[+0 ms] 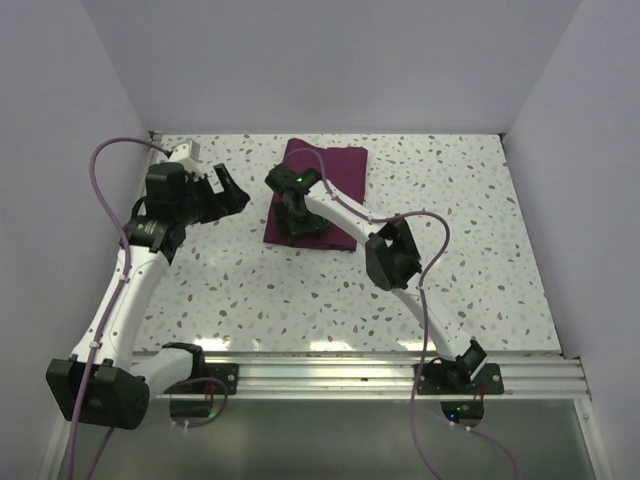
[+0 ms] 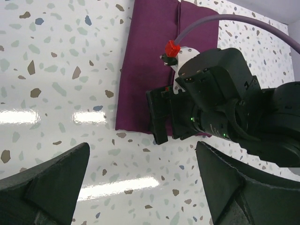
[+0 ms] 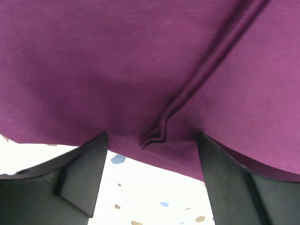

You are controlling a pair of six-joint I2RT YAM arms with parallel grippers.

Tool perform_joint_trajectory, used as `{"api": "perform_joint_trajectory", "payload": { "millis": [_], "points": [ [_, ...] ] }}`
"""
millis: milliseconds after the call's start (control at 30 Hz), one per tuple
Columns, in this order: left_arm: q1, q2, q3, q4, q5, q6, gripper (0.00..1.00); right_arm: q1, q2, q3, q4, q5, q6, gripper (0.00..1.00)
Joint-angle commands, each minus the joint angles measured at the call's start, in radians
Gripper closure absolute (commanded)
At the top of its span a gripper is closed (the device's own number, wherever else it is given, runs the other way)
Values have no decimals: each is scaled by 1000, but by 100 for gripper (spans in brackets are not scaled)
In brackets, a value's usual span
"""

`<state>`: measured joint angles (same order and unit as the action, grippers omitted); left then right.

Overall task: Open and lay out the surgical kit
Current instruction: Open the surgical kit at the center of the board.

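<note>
Still-folded, the plum cloth wrap [image 1: 342, 166] lies flat.

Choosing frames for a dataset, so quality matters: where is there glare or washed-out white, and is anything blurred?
Top external: pale glare bands on the table near the rail, no blur. Left wrist: bright reflected streaks on the table, purple cloth sharp. Right wrist: cloth weave crisp, but the table below it is washed out nearly white.

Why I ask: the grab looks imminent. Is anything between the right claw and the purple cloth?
Nothing visible. The right claw is open right at the near edge of the cloth, its fingers either side of a raised fold, with the cloth beneath their tips.
</note>
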<state>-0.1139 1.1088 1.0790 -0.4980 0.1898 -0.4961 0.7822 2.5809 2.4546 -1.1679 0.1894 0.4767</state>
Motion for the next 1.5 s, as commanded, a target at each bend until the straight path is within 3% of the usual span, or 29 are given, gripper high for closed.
{"api": "perform_joint_trajectory", "payload": {
  "millis": [0,167,300,467,700,933,1033,1067,1133,1467],
  "points": [
    [-9,-13,-17,-7,-36,28,1,22,21,41,-56,28,0,23],
    [-10,-9,-30,1,-43,30,0,23,39,21,-76,62,-21,49],
    [-10,8,-31,10,-33,27,1,22,18,4,-78,99,-49,81],
    [-10,36,-21,13,-20,19,1,8,-50,18,-85,130,-55,97],
    [-10,88,10,15,-13,7,1,-38,-238,11,-73,176,-62,97],
    [-10,151,62,9,-18,7,1,-92,-360,-92,-33,162,-67,88],
    [-10,178,88,6,-16,5,2,-107,-370,-141,-24,162,-66,92],
    [-10,186,102,4,-15,4,2,-110,-376,-152,-22,162,-63,100],
    [-10,200,111,3,-15,2,2,-135,-395,-209,-12,160,-49,100],
    [-52,292,133,62,-39,-16,4,-411,-680,-848,86,239,152,100]
  ]
}}
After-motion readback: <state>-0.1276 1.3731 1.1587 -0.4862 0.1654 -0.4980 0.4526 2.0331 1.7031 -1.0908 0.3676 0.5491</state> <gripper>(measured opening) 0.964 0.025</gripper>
